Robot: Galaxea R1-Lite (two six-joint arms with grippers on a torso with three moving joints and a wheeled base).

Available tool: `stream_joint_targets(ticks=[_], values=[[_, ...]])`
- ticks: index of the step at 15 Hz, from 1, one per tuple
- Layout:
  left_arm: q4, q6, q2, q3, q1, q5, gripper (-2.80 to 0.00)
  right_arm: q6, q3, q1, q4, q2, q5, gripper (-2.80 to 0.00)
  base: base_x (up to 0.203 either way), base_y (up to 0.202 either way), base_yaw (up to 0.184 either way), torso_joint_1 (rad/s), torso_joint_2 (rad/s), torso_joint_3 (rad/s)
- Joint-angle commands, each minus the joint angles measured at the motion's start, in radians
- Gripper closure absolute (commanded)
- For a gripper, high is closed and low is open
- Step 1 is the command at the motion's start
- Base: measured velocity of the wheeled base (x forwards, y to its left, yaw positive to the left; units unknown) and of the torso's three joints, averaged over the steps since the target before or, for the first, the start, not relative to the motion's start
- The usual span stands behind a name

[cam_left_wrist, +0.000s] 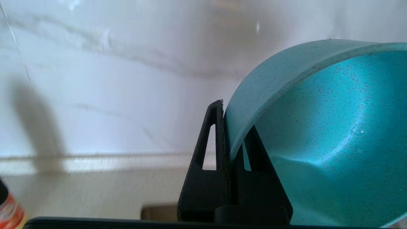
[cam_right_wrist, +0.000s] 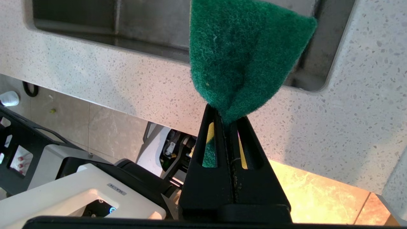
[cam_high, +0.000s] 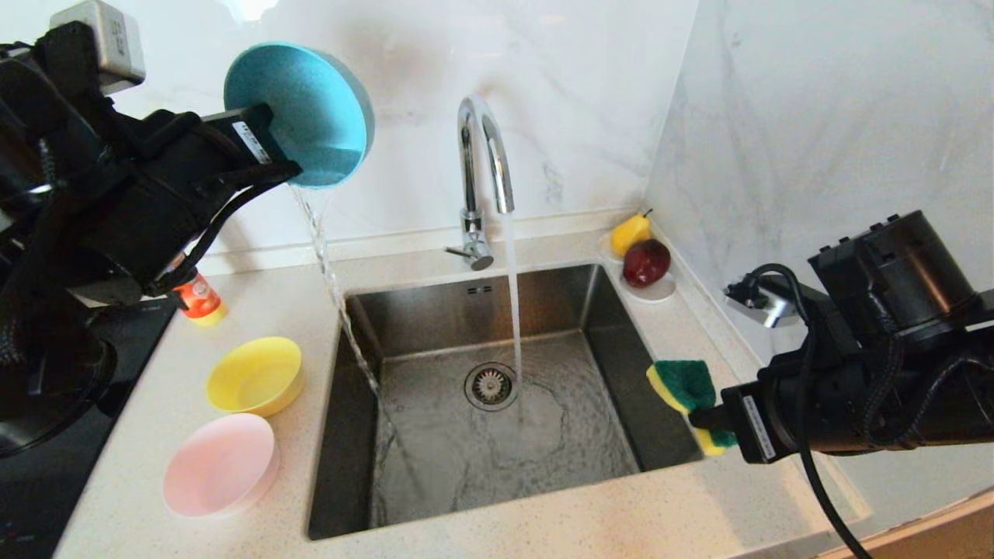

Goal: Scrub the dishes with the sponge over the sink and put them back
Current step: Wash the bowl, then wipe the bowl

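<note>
Left gripper (cam_high: 283, 167) is clamped on the rim of the teal bowl (cam_high: 311, 109), 1 finger (cam_left_wrist: 210, 152) outside the wall, the other inside. The bowl is raised high by the back wall and tipped on edge, mouth facing out toward the front of the counter. A thin stream of water runs off its low edge, just under the fingers, down to the left edge of the sink (cam_high: 435, 310). Judged purpose of the tilt: draining rinse water into the basin, not onto the counter (cam_high: 543, 512).

Right gripper (cam_high: 703, 423) is pinched shut on the sponge (cam_high: 683, 384), green face buckled where the fingers (cam_right_wrist: 203, 165) squeeze it, yellow foam showing through the finger slots. It hangs over the sink's right rim, sponge pointing toward the basin. Judged reason: parked close, ready for the next scrub, drips falling into the steel.

Faucet is running; its stream lands beside the drain (cam_high: 491, 386), well apart from both grippers.

Relative to the left gripper: teal bowl in its grip; yellow bowl (cam_high: 255, 375) and pink bowl (cam_high: 221, 464) lie well below it on the counter, left of the sink, near each other. A small bottle (cam_high: 198, 299) stands under the left arm. Relative to the right gripper: sponge in its grip, sink directly beyond it, fruit saucer (cam_high: 648, 291) farther back by the wall.
</note>
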Motion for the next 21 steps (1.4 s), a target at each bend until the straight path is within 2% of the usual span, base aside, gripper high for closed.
stream_joint_targets(ticks=[1,6,8,11,15,17,18,19,21], values=[[-0.047,0.000,-0.004,0.022,0.000,0.002,0.00,0.001,0.005,0.003,0.003,-0.008,0.001,0.00,0.000,0.000,0.000,0.000,0.00,0.000],[-0.080,-0.023,-0.025,0.031,0.009,0.000,0.00,0.006,0.025,0.006,0.001,-0.006,0.018,0.00,0.000,0.000,0.000,0.000,0.00,0.000],[-0.021,-0.036,-0.030,0.020,0.009,0.001,0.00,0.017,0.021,0.010,0.000,-0.029,0.025,0.00,0.000,0.000,0.000,0.000,0.00,0.000],[0.277,-0.034,-0.085,0.028,0.008,-0.021,0.00,0.016,0.022,0.027,0.005,-0.082,0.050,0.00,0.000,0.000,0.000,0.000,0.00,0.000],[0.746,-0.036,-0.253,0.060,0.007,-0.231,0.00,0.012,0.010,0.118,0.030,-0.130,0.109,0.00,0.000,0.000,0.000,0.000,0.00,0.000],[0.998,-0.037,-0.281,0.031,0.006,-0.275,0.00,0.016,0.003,0.142,0.033,-0.138,0.139,0.00,0.000,0.000,0.000,0.000,0.00,0.000],[1.083,-0.040,-0.286,0.025,0.006,-0.286,0.00,0.018,-0.006,0.156,0.034,-0.138,0.147,0.00,0.000,0.000,0.000,0.000,0.00,0.000],[1.109,-0.066,-0.286,0.037,0.005,-0.291,0.00,0.021,-0.019,0.176,0.040,-0.138,0.150,0.00,0.000,0.000,0.000,0.000,0.00,0.000],[1.106,-0.121,-0.292,0.063,-0.042,-0.291,0.00,0.022,-0.034,0.217,0.066,-0.137,0.152,0.00,0.000,0.000,0.000,0.000,0.00,0.000]])
